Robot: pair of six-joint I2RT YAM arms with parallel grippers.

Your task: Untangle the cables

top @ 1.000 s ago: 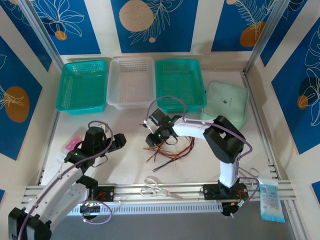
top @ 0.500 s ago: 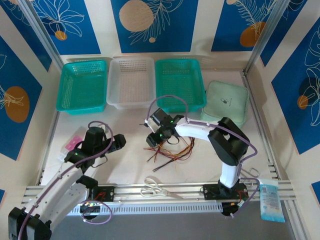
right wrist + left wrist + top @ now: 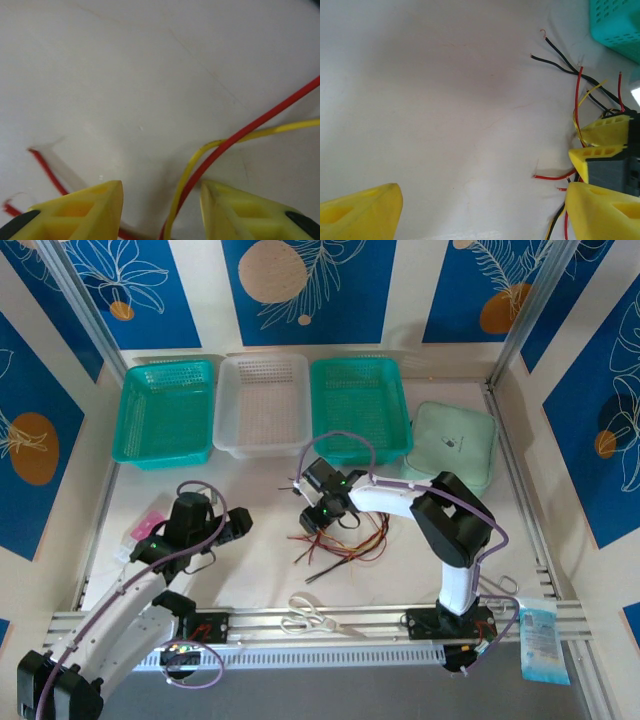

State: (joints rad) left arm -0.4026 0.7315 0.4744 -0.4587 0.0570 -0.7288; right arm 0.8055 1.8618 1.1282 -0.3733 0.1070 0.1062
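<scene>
Left pincer (image 3: 482, 200) held wide above worktop (image 3: 430, 100), right pincer (image 3: 161, 187) partly parted, red cable (image 3: 240, 135) and yellow cable (image 3: 280, 130) straddled, unclamped.

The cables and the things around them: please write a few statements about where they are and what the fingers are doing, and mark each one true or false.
1. The white basket stands between the left teal basket and the right teal basket. True.
2. The cables lie inside the right teal basket. False: they lie on the table, in front of the baskets.
3. The scissors rest on the cables. False: they lie apart, nearer the front rail.
4. A red cable and a yellow cable run between the right gripper's fingers. True.
5. The left gripper is shut on a black cable. False: its fingers stand wide apart over bare table.
</scene>
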